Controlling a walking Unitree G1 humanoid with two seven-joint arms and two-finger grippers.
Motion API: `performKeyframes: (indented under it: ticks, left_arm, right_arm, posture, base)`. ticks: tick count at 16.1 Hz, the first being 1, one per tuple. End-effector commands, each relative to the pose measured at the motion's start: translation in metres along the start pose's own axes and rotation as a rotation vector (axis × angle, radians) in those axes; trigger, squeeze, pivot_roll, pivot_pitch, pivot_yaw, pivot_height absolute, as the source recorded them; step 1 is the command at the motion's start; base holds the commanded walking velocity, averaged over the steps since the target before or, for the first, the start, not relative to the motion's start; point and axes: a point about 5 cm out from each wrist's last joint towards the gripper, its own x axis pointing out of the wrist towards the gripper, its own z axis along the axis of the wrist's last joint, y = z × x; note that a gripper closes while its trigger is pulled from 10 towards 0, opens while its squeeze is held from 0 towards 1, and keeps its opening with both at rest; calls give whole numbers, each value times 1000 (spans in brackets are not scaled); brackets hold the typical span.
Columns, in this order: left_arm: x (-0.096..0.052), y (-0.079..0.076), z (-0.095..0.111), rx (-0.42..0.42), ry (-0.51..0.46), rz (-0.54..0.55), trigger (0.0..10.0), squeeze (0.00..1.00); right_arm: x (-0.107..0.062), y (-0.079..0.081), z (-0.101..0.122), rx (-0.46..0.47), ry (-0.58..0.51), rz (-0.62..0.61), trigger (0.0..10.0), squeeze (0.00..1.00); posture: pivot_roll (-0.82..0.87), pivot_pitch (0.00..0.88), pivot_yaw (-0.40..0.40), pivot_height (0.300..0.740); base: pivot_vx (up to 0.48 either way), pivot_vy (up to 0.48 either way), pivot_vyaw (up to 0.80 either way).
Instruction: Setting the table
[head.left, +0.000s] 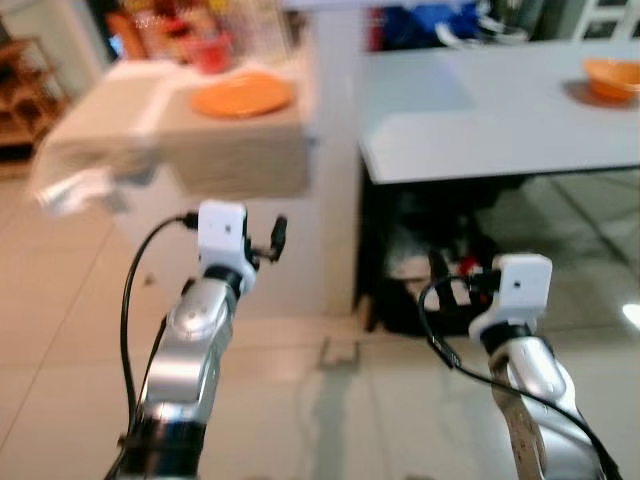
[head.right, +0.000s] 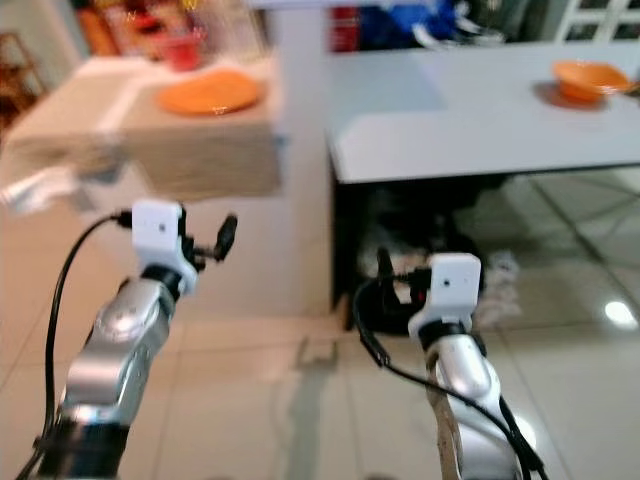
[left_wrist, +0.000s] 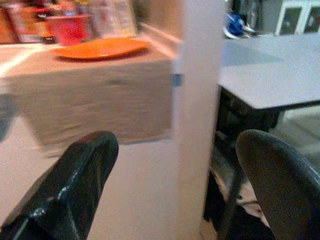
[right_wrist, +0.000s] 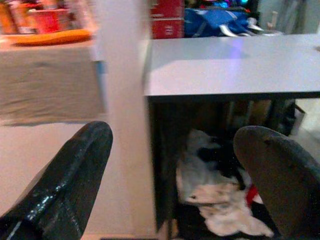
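**Plate on the cloth, both grippers empty**

While our eyes show an orange bowl (head.left: 611, 77) far off on the grey table (head.left: 480, 120), our wrist views show rags (right_wrist: 215, 205) under it. The plate (head.left: 241, 96) is orange, round and flat, on a rough beige cloth (head.left: 200, 140). Our left gripper (left_wrist: 175, 185) and right gripper (right_wrist: 172, 175) are spread apart, holding nothing.

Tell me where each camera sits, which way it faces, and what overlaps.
Left eye, head: forward-down; both arms, orange plate on cloth-covered counter, grey table with orange bowl.
Right eye, head: same scene, shifted sideways.
Left wrist: along open left gripper toward plate and counter.
Right wrist: along open right gripper toward table, clutter beneath.
Shared: all four show plate and table.
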Motion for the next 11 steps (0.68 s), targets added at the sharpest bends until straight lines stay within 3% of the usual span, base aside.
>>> performKeyframes:
  ticks: [1, 4, 7, 11]
  left_arm:
    - [-1, 6, -5, 33, 25, 29, 10000, 0]
    - [-1, 5, -1, 19, -5, 19, 10000, 0]
    - [-1, 1, 5, 29, -39, -1, 10000, 0]
    - [1, -2, 7, 44, -53, -13, 10000, 0]
  right_arm:
    - [1, 7, 3, 12, -13, 28, 10000, 0]
    - [1, 8, 1, 6, -5, 36, 10000, 0]
    - [2, 8, 14, -53, -82, 39, 10000, 0]
    - [4, 5, 15, -63, -90, 31, 10000, 0]
  posture:
    - [-104, 0, 42, 727]
    - [-106, 0, 42, 727]
    - [-107, 0, 40, 727]
    - [-107, 0, 44, 727]
  base:
    - [0, 0, 0]
    - [0, 0, 0]
    - [442, 0, 0]
    - [453, 0, 0]
